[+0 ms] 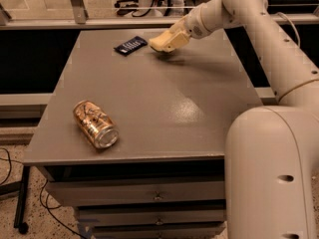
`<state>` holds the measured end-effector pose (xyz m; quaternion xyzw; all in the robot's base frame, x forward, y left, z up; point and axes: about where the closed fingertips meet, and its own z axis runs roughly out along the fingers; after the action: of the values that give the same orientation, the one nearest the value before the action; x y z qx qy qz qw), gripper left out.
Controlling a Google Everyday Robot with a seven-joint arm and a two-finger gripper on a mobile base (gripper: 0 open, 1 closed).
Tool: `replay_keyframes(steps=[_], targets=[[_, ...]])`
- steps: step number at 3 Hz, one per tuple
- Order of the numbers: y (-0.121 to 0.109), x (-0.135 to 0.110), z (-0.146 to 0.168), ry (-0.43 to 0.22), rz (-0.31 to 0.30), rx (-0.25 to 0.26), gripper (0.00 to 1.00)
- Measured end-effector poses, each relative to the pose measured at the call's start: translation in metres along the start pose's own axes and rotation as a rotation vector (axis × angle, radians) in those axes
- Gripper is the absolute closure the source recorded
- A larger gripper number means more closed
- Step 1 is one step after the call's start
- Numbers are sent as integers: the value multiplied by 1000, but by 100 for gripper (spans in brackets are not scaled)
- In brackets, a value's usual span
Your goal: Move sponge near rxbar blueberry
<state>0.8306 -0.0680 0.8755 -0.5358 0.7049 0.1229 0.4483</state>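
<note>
Camera view: the pincer (168, 39) is closed on the sponge (157, 44), holding it just above the desk (149, 98) near the far edge. The sponge is just right of the rxbar blueberry (130, 45), not touching it. The arm reaches in from the right, its forearm stretched across the far right corner. A can (95, 124) lies on its side near the front left corner.

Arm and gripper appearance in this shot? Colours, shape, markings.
Arm: glossy off-white rounded shells, thick tubular links, a seam ring at one joint, small dark holes low on the biggest shell, no visible markings. Gripper, over the table's far end: cream, tapered, close to the sponge's pale yellow.
</note>
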Motion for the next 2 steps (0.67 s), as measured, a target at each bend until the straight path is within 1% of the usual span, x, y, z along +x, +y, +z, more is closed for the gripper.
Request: replay_keyframes(steps=[1, 2], targets=[[8, -10, 16, -7, -4, -24, 100], [14, -13, 25, 2, -2, -39, 83]])
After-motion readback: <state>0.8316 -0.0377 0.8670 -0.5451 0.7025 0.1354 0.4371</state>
